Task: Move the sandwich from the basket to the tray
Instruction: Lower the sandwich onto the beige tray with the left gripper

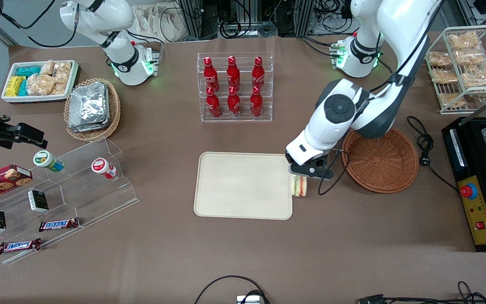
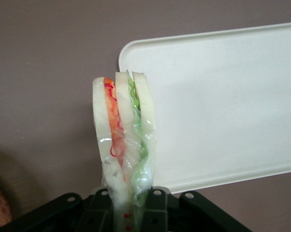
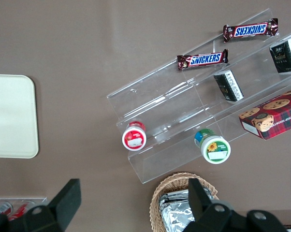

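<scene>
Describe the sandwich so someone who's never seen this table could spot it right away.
Find the cream tray in the table's middle. At its edge toward the brown basket, the gripper holds the sandwich in its jaws. It is the only white bread wedge, with green, red and orange layers.

Left arm bent low, wrist pointing down; hand point(image 1: 300, 179) clamped on sandwich point(image 1: 299, 186).
</scene>
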Available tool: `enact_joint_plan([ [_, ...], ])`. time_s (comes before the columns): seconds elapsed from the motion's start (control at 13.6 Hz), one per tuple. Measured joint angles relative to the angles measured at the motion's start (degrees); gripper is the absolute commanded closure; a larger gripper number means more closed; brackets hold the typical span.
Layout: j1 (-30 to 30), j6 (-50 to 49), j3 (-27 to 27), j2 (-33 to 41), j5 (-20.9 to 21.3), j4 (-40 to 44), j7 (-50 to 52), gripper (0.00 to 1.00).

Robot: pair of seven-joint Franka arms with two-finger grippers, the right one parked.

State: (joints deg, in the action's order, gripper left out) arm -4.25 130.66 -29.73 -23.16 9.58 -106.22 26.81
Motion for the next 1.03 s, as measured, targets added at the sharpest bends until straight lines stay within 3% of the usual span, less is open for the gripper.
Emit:
enact_joint_plan([
  [0.52, -3.9, 0.0, 0.0, -11.6, 3.0, 8.7, 5.6, 0.84],
  [1.03, -5.6, 0.0, 0.0, -17.2, 4.4, 11.2, 8.1, 0.81],
])
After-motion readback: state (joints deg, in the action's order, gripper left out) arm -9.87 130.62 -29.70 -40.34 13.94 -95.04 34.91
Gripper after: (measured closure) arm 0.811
